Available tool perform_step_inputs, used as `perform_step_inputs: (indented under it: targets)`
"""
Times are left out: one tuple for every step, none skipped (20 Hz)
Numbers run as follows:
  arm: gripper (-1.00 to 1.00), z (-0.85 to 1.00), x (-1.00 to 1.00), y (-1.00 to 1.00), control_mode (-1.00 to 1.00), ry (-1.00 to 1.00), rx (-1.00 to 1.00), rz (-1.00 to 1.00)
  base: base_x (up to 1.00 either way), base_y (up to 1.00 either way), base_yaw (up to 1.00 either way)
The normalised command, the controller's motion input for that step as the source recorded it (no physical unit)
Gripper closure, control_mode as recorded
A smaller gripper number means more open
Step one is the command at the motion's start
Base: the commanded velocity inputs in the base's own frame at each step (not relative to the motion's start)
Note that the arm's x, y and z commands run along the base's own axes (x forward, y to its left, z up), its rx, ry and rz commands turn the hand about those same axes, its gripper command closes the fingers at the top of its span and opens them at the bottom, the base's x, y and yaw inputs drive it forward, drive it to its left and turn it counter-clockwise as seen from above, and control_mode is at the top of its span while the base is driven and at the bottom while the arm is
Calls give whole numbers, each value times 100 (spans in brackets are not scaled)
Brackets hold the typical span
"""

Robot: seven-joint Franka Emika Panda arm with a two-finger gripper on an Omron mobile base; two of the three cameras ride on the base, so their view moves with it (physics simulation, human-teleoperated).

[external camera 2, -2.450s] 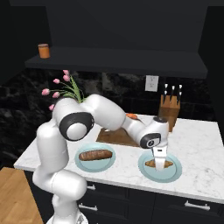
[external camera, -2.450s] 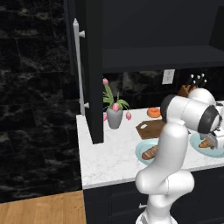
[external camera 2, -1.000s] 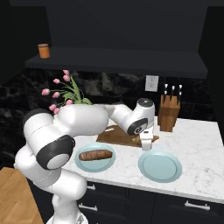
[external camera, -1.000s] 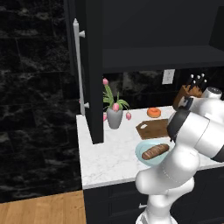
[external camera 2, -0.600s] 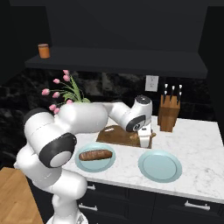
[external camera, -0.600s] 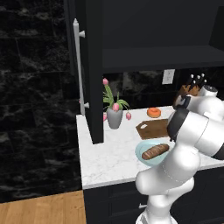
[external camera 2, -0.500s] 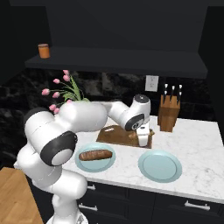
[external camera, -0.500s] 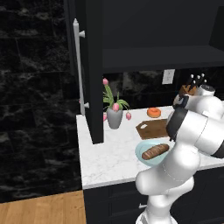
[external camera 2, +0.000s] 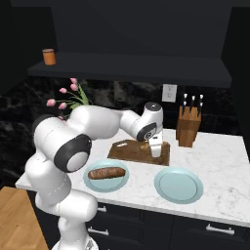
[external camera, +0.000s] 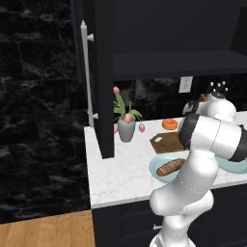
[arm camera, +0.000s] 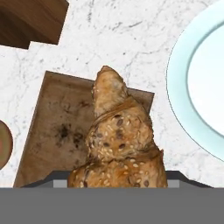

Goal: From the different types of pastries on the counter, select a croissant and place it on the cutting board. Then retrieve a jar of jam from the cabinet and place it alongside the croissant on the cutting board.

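Left base view, left to right: black cabinet (external camera: 99, 72) with silver bar handle (external camera: 87, 77) on its open door, over the left end of the counter (external camera: 118, 169). Vase of pink tulips (external camera: 126, 126) just right of the door. Orange doughnut (external camera: 169, 124) near the back wall, cutting board (external camera: 165, 142) just in front of it. Long brown loaf (external camera: 170, 167) on a teal plate (external camera: 157, 169) at the front; the white arm (external camera: 207, 140) covers part of the rest of the counter here.

Right base view, left to right: jar of jam (external camera 2: 48, 56) up on the dark shelf, far left, well apart from the board. Tulips (external camera 2: 68, 100) behind the arm's shoulder. Loaf (external camera 2: 106, 173) on the left plate (external camera 2: 93, 183). Cutting board (external camera 2: 129, 151) behind it, gripper (external camera 2: 153, 148) low over the board's right end. Second teal plate (external camera 2: 178, 185) to the right front, bare. Knife block (external camera 2: 188, 127) at the back right.

Hand view: croissant (arm camera: 119, 144), seeded, golden-tan, rises from between the fingers; claw clamped on croissant. Cutting board (arm camera: 54, 127) directly under it, croissant held above the board's end, cannot tell if touching. Doughnut edge (arm camera: 3, 148) at far left, knife block base (arm camera: 30, 22) top left, teal plate rim (arm camera: 183, 87) at right.
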Motion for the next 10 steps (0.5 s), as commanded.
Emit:
perform_step_inputs:
  targets:
    - [100, -24, 26, 0, -100, 0, 0, 3, 0, 0, 0]
    - [100, -22, 32, 0, -100, 0, 0, 3, 0, 0, 0]
    - [100, -26, 36, 0, -100, 0, 0, 3, 0, 0, 0]
    - [100, -26, 31, 0, -100, 0, 0, 3, 0, 0, 0]
    - [100, -27, 35, 0, -100, 0, 0, 3, 0, 0, 0]
    - [100, -31, 35, 0, -100, 0, 0, 3, 0, 0, 0]
    - [100, -24, 36, 0, -100, 0, 0, 3, 0, 0, 0]
    - [100, -26, 33, 0, -100, 0, 0, 3, 0, 0, 0]
    - [100, -24, 30, 0, -100, 0, 0, 3, 0, 0, 0]
    - [100, -27, 29, 0, -100, 0, 0, 3, 0, 0, 0]
